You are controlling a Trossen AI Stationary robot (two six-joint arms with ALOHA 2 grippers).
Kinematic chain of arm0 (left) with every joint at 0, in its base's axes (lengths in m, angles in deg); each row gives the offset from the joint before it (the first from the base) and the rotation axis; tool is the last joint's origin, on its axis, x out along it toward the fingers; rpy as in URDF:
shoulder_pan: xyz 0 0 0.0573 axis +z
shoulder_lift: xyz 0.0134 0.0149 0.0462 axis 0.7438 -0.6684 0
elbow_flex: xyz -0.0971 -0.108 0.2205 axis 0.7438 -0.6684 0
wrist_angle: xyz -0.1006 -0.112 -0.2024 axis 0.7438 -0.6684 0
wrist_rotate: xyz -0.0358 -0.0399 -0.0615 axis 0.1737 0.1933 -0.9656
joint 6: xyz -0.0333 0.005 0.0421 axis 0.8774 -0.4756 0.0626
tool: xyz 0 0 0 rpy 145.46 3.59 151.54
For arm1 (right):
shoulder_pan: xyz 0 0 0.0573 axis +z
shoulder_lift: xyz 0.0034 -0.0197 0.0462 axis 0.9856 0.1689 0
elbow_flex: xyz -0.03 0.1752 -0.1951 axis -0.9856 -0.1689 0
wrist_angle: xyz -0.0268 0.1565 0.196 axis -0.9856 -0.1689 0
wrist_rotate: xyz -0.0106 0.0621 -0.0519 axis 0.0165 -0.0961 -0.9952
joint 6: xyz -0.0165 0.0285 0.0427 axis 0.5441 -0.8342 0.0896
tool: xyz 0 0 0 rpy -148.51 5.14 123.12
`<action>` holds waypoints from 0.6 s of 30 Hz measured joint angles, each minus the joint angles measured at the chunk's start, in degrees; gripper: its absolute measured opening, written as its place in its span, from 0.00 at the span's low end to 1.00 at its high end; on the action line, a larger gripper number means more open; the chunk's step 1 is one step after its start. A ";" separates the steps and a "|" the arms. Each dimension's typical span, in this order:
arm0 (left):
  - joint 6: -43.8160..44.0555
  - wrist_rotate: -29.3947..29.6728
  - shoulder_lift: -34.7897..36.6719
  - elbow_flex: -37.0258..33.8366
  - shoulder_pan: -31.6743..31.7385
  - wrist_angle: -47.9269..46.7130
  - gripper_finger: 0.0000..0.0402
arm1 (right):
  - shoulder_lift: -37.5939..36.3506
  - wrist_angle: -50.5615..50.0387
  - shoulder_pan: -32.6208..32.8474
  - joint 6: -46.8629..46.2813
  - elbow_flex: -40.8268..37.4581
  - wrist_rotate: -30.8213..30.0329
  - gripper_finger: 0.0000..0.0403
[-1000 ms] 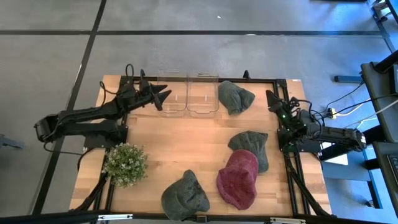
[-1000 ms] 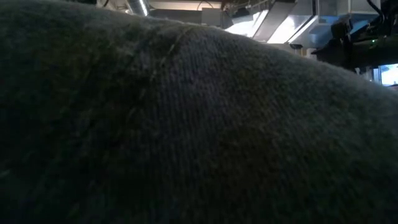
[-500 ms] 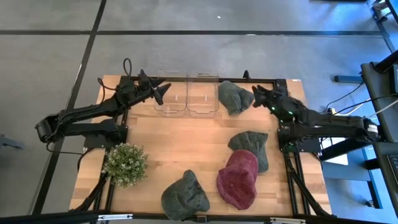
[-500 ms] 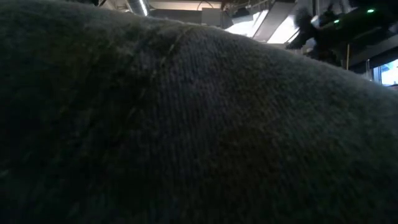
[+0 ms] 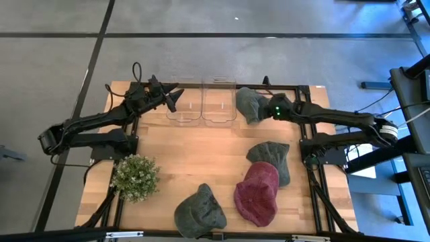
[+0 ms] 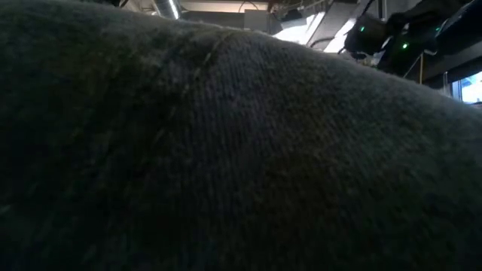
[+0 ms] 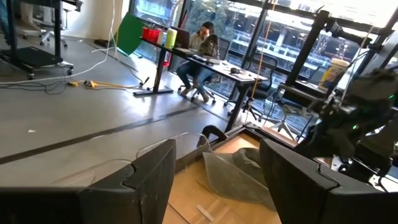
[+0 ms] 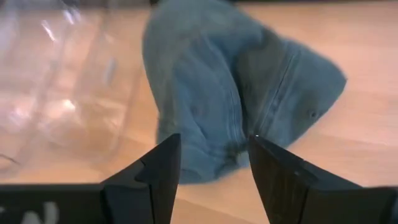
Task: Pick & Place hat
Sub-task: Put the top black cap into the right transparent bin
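Lying at the wooden tabletop's (image 5: 201, 148) far edge beside two clear plastic bins (image 5: 202, 103), the grey-green fabric cap (image 5: 253, 104) is faced by the right tool (image 8: 208, 163), fingers spread. Soft and light, it is best pinched at the crown's fold. The left tool (image 7: 214, 171) is held open near the bins.

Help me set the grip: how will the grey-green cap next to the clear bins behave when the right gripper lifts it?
Probably floppy: the grey-green cap lies creased and slumped on the table, so it would likely sag from the open right gripper. It looks like soft cloth, so likely light and not fragile. Lying flat, it should not roll, though a push may slide it toward the clear bins.
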 joint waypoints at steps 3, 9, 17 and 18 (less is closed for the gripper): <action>0.00 -0.55 0.00 0.00 0.01 -0.46 0.57 | 3.33 -0.01 -1.16 1.11 -0.01 3.58 0.47; 0.00 -0.71 0.00 0.00 0.00 -0.43 0.57 | 10.34 0.10 -3.08 -0.86 -0.04 6.13 0.57; 0.00 -0.74 0.00 0.00 0.01 -0.45 0.57 | 18.93 2.59 -3.67 -7.61 -0.06 7.50 0.70; 0.00 -0.75 0.00 0.00 0.00 -0.45 0.57 | 19.76 3.52 -3.67 -7.72 -0.08 7.52 0.70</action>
